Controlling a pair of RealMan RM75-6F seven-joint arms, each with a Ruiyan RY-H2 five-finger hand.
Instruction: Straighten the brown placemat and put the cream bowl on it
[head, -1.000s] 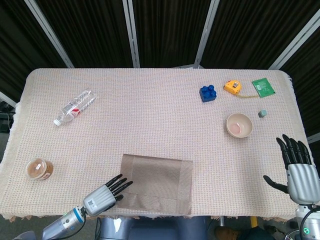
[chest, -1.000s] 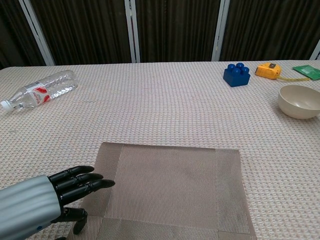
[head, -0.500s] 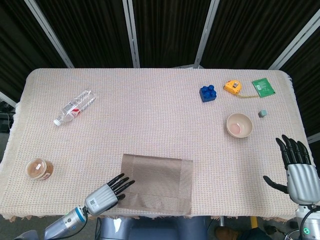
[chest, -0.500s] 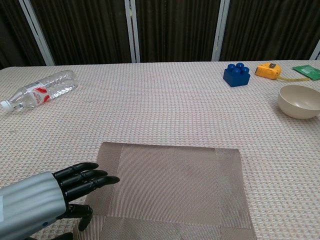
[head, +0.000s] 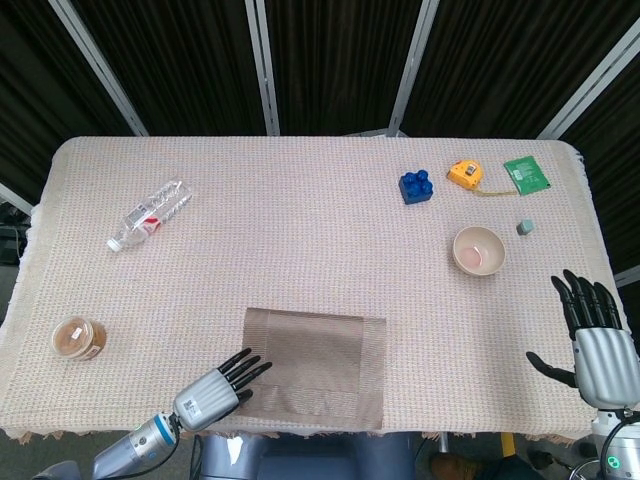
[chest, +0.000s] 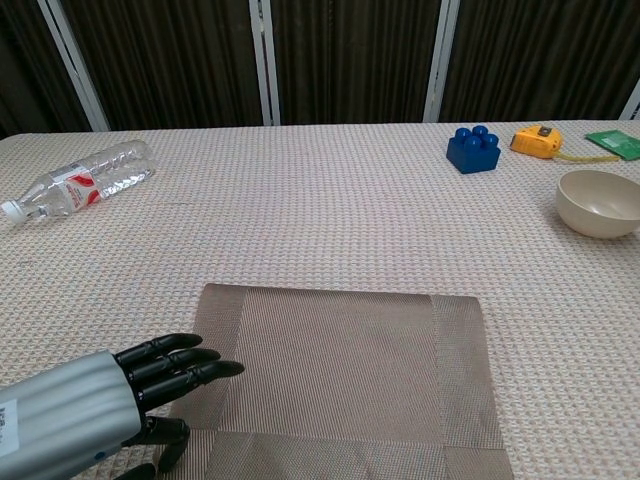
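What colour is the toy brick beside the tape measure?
Blue; the toy brick shows best in the chest view.

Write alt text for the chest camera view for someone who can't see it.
The robot's left hand, fingers extended, lies at the near-left corner of a brown placemat on a woven tablecloth. A cream bowl sits far right, with a blue block and a yellow tape measure beyond, and a plastic bottle lies far left.
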